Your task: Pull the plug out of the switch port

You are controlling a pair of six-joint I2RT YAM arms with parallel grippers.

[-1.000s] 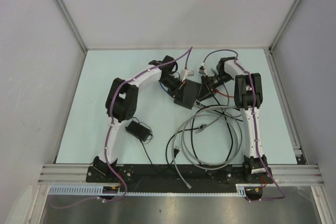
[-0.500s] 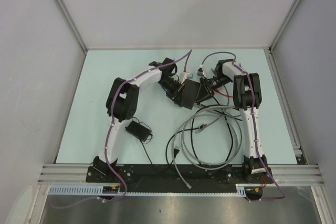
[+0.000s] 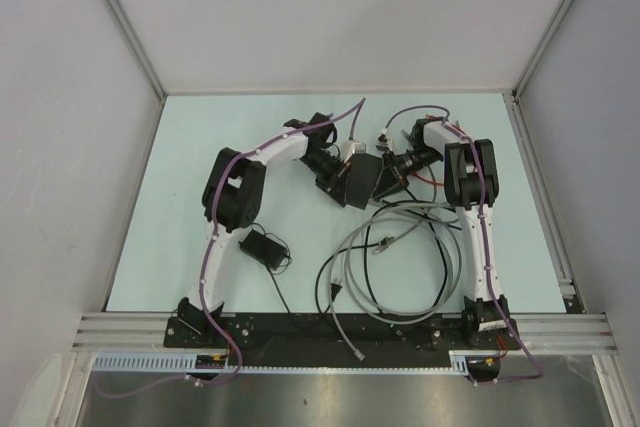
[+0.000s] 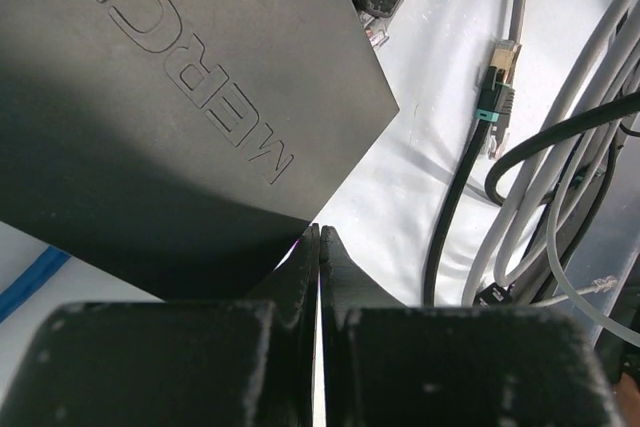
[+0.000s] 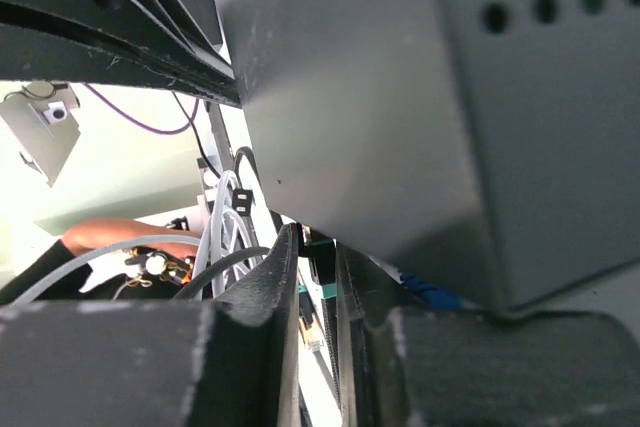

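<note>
The switch (image 3: 357,185), a flat matte-black box, is tilted up on edge between my two grippers. In the left wrist view its embossed top (image 4: 180,97) fills the upper left. My left gripper (image 3: 337,173) is shut and empty, with its tips (image 4: 320,232) at the switch's near corner. My right gripper (image 3: 386,179) is at the switch's right edge. In the right wrist view the switch (image 5: 400,97) looms overhead. The right gripper (image 5: 316,239) is closed to a narrow gap around a dark plug (image 5: 320,252) at the switch's underside.
A blue cable (image 4: 30,269) runs under the switch. A loose black cable with a teal boot and gold plug (image 4: 492,107) lies on the table. Grey and black cable loops (image 3: 400,267) lie in front. A small black power adapter (image 3: 262,245) sits near the left arm.
The switch has gone from lying flat to tilted up on edge. Both grippers have moved a little toward me.
</note>
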